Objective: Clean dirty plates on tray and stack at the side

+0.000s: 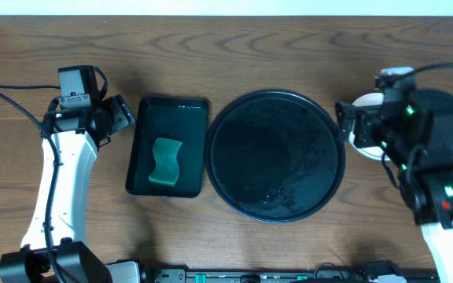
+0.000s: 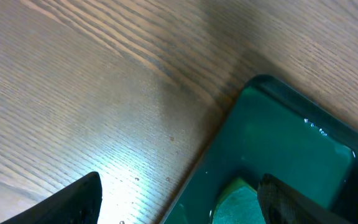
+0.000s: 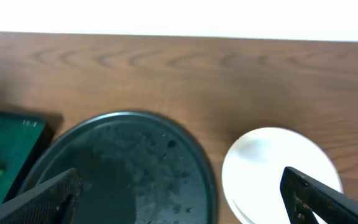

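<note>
We see the big round shiny black tray [image 1: 274, 156] in the middle of the brown wooden table [image 1: 289, 47]. No plate lies on it, only wet spots. The small round plates [image 3: 278, 168] sit in a pile on the table at 3 o'clock from the black tray, just beside its rim. The top plate is white and looks clean. We cannot tell how many plates are under it.

The right gripper [image 1: 346, 124] hangs over the pile's edge nearest the tray, its two fingers spread wide and holding nothing. The left gripper [image 1: 120, 124] is also spread wide and empty. It hangs over the table by the 10 o'clock corner of the small dark green box-shaped tray [image 1: 168, 130]. That green tray is at 9 o'clock from the black one. A light green wavy sponge [image 1: 165, 162] lies in it, toward 6 o'clock.

We think the washing and piling are done, or nearly. Next, the right arm should draw back to the front right, staying high so it does not bump the pile.
</note>
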Robot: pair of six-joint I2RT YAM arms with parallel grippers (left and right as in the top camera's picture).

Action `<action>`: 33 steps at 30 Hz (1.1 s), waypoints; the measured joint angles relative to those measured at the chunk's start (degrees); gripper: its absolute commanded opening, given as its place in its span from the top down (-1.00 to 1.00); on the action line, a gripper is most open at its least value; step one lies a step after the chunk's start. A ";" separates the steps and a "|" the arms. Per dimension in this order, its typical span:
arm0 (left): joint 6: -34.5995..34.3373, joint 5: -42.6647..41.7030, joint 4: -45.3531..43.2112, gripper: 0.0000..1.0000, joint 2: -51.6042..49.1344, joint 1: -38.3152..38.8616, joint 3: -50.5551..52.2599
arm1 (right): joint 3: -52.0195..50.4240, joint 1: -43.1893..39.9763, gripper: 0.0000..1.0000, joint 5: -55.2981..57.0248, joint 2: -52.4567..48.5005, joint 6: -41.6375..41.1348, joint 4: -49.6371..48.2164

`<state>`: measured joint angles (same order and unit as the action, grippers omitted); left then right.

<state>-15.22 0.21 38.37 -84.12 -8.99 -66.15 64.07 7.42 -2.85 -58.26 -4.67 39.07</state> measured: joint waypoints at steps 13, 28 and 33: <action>0.00 0.00 0.00 -0.61 0.02 0.00 0.00 | -0.52 0.00 -0.98 4.17 18.82 0.22 1.81; 0.00 0.02 0.00 -0.61 0.00 0.00 0.00 | -26.99 -1.16 -0.99 4.70 46.66 0.44 -25.42; 0.00 0.02 0.00 -0.61 0.02 0.00 0.00 | -37.29 -2.84 -0.99 3.48 53.24 0.44 -33.09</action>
<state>-15.22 0.23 38.37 -84.09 -8.99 -66.15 26.79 4.58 0.62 -5.02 -4.23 5.98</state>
